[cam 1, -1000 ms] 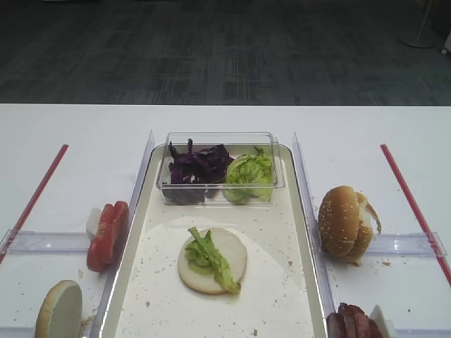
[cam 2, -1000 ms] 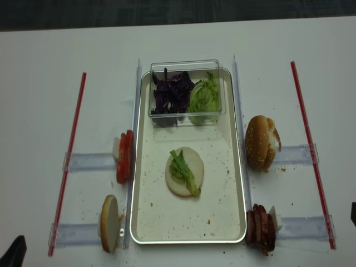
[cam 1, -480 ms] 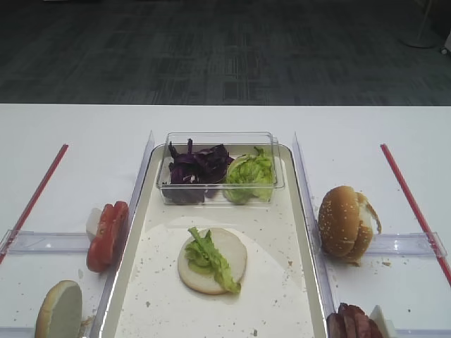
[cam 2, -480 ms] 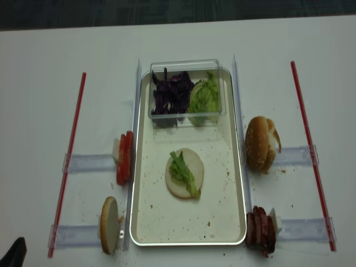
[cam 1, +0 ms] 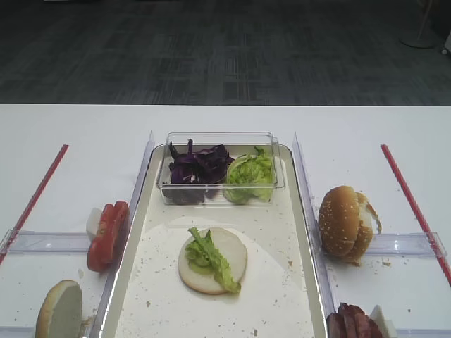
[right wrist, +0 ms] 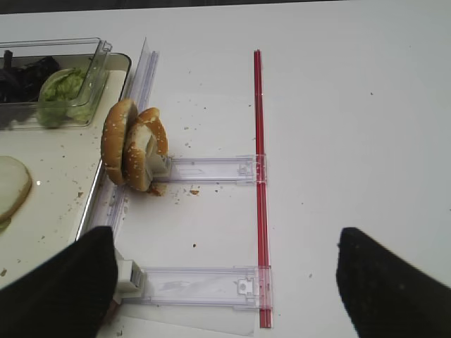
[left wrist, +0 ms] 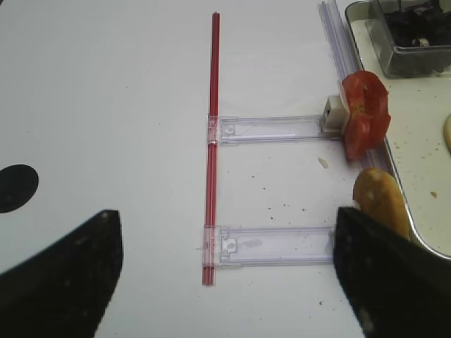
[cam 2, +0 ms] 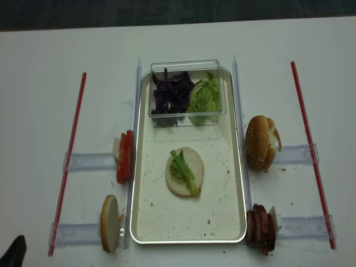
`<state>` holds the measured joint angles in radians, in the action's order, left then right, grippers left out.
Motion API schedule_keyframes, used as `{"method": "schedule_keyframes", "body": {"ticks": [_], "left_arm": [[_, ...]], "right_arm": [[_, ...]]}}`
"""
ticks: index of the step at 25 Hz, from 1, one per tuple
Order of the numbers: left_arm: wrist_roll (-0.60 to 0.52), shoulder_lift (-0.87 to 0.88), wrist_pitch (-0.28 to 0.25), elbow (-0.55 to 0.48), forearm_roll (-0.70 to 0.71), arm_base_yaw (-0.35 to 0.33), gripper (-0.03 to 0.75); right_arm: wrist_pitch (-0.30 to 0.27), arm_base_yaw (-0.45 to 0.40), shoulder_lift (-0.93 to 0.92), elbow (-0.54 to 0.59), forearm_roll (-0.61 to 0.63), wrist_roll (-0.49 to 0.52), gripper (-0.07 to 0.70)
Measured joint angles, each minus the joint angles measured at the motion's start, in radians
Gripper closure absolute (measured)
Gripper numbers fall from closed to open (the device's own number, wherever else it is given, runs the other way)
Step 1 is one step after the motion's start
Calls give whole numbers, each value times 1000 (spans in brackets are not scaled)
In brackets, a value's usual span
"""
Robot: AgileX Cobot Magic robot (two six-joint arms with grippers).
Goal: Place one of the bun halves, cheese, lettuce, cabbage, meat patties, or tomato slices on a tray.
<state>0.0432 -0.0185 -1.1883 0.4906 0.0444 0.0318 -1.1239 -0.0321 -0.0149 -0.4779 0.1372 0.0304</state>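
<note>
— Nothing on the tray [cam 2: 143, 219] has shifted since a second ago. We'd take the meat patties [cam 2: 260, 228], at its near right corner: soft, greasy, pinch across the faces.

— We see both end effectors in wrist views: right end effector [right wrist: 225, 282] spread wide, left end effector [left wrist: 225, 274] likewise.

Lettuce [cam 2: 183, 172] lies on a bun half [cam 2: 185, 172], seemingly mid-tray [cam 2: 222, 222].

A pale bun half [cam 2: 184, 172] is lying flat mid-tray [cam 2: 222, 219], a lettuce strip [cam 2: 183, 171] draped across it; sesame bun halves [cam 2: 260, 142] are standing on edge beside my tray's right rim.
</note>
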Motion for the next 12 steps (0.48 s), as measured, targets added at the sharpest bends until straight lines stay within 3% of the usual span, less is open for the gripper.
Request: {"method": "schedule_keyframes", "body": {"ticks": [12], "left_arm": [[0,0,0,0,0,0,153]], "right_arm": [[0,0,0,0,0,0,-14]]}}
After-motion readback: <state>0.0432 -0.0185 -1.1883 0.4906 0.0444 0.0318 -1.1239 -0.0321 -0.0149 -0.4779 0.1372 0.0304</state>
